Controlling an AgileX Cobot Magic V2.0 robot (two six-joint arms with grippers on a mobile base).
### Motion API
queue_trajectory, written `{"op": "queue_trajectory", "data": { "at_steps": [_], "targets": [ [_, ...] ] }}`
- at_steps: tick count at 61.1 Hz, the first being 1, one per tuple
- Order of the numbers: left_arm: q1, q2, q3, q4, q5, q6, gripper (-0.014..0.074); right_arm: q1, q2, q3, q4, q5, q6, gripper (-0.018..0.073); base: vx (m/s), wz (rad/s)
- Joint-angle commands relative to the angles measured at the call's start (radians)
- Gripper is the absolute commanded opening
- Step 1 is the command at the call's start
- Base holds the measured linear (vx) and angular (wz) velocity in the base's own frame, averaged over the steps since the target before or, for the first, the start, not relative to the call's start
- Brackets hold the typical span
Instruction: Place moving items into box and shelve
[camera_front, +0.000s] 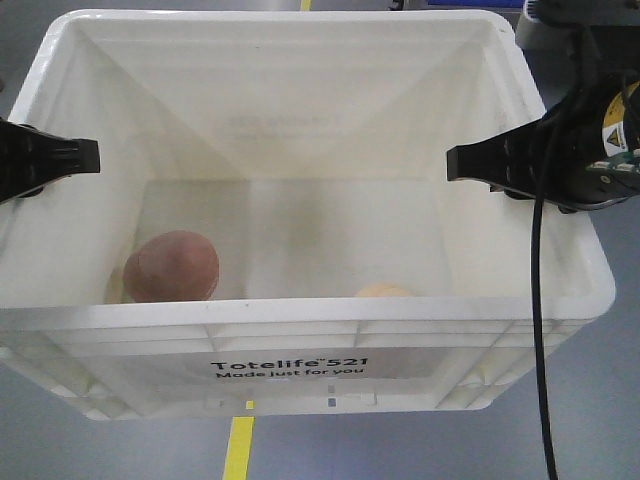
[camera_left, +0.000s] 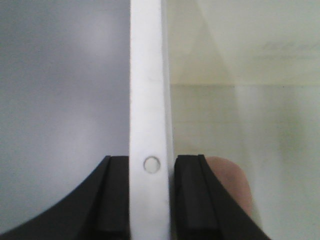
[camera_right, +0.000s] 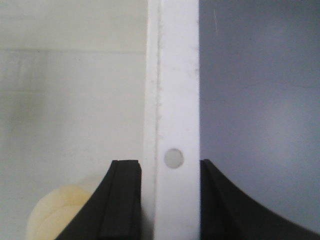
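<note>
The white box (camera_front: 300, 315), printed "Totelife 521", fills the front view with its top open. Inside on the bottom lie the moving items: a pinkish-brown ball (camera_front: 172, 266) at the near left and a pale yellow ball (camera_front: 383, 291) at the near right, partly hidden by the front wall. My left gripper (camera_front: 85, 155) is shut on the box's left rim (camera_left: 146, 75), one finger inside and one outside. My right gripper (camera_front: 460, 163) is shut the same way on the right rim (camera_right: 172, 75). The wrist views show the brown ball (camera_left: 230, 180) and the pale ball (camera_right: 55, 212) below the inner fingers.
Grey floor (camera_left: 60, 75) lies around the box. A yellow floor line (camera_front: 240, 445) runs under its front. A black cable (camera_front: 540, 300) hangs from the right arm down past the box's right front corner.
</note>
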Motion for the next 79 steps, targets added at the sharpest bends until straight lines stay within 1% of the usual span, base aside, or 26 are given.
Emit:
{"op": "queue_trajectory", "data": {
  "at_steps": [1,35,79],
  "targets": [
    [-0.003,-0.026,-0.04,0.094,-0.1,-0.008,0.0095,-0.004,-0.038,-0.041,-0.083,-0.074,0.004,0.0085,0.07,0.1],
    [-0.003,-0.026,-0.04,0.094,-0.1,-0.008,0.0095,-0.004,-0.038,-0.041,-0.083,-0.074,0.004,0.0085,0.13,0.08],
    [-0.003,-0.026,-0.04,0.094,-0.1,-0.008,0.0095,-0.004,-0.038,-0.041,-0.083,-0.074,0.004,0.0085,0.27,0.03]
  ]
}}
